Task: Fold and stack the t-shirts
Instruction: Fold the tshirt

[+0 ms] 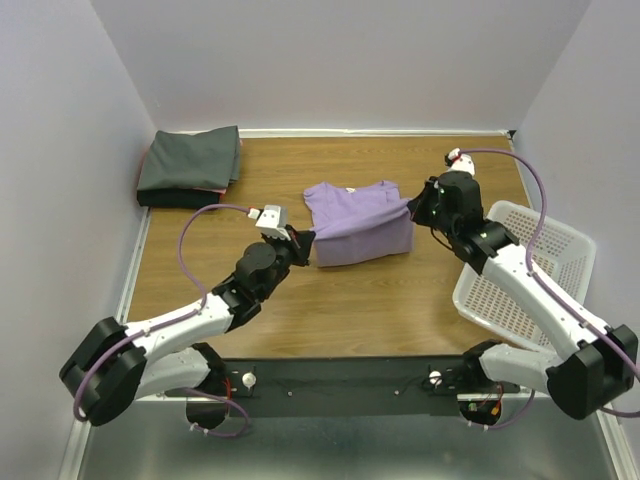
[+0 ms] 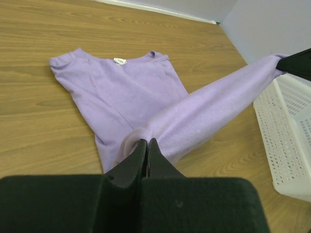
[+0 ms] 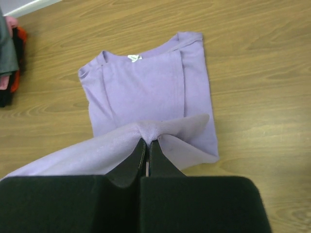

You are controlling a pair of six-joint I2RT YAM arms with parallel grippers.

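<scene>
The lavender t-shirt (image 1: pixel 352 212) lies in the middle of the table, collar toward the back. Its lower hem is lifted and stretched taut between both grippers. My left gripper (image 1: pixel 303 243) is shut on the hem's left corner (image 2: pixel 141 135). My right gripper (image 1: pixel 413 208) is shut on the hem's right corner (image 3: pixel 151 130). The shirt's upper half lies flat in the left wrist view (image 2: pixel 121 90) and the right wrist view (image 3: pixel 141 87). A folded dark grey t-shirt (image 1: pixel 190 158) tops a stack at the back left, with a pinkish edge (image 1: pixel 205 189) beneath it.
A white mesh basket (image 1: pixel 530 270) stands at the right, under my right arm; it also shows in the left wrist view (image 2: pixel 286 136). The stack's edge (image 3: pixel 8 53) shows at the left of the right wrist view. Walls enclose the table on three sides.
</scene>
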